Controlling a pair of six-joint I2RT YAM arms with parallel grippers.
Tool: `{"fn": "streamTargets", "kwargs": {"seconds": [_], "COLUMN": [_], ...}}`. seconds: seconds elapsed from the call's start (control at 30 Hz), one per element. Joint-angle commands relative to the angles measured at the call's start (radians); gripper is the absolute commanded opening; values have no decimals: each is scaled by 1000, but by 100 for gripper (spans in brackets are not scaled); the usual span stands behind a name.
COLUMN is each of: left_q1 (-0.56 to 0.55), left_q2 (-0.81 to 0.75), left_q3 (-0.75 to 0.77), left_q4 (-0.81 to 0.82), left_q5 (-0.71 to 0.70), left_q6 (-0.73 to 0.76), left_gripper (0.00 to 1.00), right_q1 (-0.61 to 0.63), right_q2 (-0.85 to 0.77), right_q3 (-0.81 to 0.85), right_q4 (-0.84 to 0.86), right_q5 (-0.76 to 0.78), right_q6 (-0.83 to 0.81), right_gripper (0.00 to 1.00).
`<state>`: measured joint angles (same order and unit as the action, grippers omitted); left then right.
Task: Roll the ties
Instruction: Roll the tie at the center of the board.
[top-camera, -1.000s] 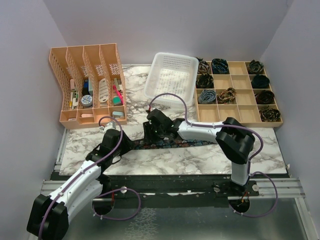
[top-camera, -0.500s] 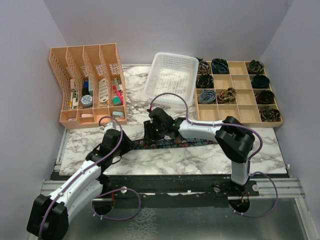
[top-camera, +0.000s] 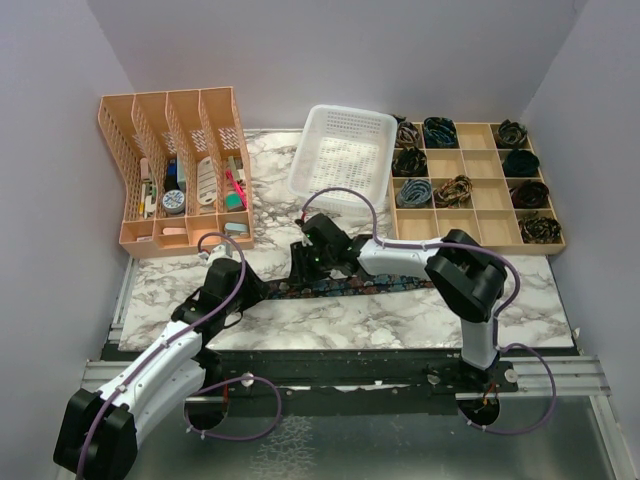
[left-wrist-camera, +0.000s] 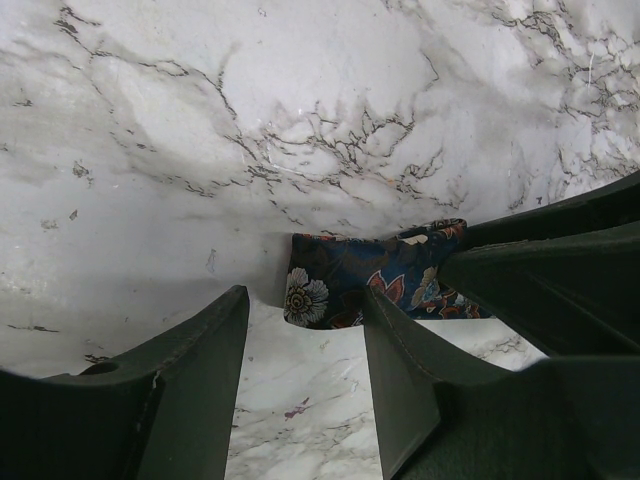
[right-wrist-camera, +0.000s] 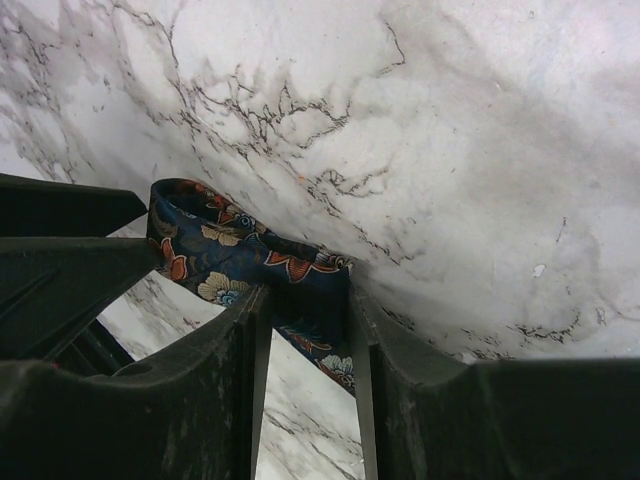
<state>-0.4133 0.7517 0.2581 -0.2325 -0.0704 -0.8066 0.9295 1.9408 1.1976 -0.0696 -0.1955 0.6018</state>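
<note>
One of the ties (top-camera: 372, 283), dark navy with red and cream flowers, lies flat across the marble table in the top view. Its left end (left-wrist-camera: 350, 278) sits between the fingertips of my left gripper (left-wrist-camera: 305, 300), which is open. My left gripper (top-camera: 262, 288) rests low at that end. My right gripper (top-camera: 303, 268) comes down on the same end from the right. In the right wrist view the tie (right-wrist-camera: 215, 250) fills the gap of my right gripper (right-wrist-camera: 306, 290), and both fingers press its edges. The fabric bulges up beyond the tips.
An orange file organizer (top-camera: 180, 175) with stationery stands at the back left. A white perforated basket (top-camera: 345, 160) sits at the back middle. A wooden compartment tray (top-camera: 470, 215) at the back right holds several rolled ties (top-camera: 440, 130). The right gripper's black body (left-wrist-camera: 560, 260) crowds the left wrist view.
My right gripper's jaws have narrowed onto the tie's end and its wrist has shifted slightly. The left arm has not moved.
</note>
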Motion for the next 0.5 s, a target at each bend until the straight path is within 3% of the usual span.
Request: {"fn": "streamTargets", "kwargs": {"seconds": [0.0,0.2,0.47], "left_q1": [4,4,4], "left_q2": [-4,-3,2], "left_q3": [7,10,25], "left_q4": [1,3,10], "left_q5": [21,22,27], "left_q6": [12,11,9], "left_gripper": [50,50,50], "right_q1": [1,2,5], "right_q2": [28,-26,-96], "right_q3": [1,-6,-74], "right_q4": [16,-16,20], "right_q5": [-31,15,7], "right_q6": [-9,-4,129], "right_gripper": [38,27,5]}}
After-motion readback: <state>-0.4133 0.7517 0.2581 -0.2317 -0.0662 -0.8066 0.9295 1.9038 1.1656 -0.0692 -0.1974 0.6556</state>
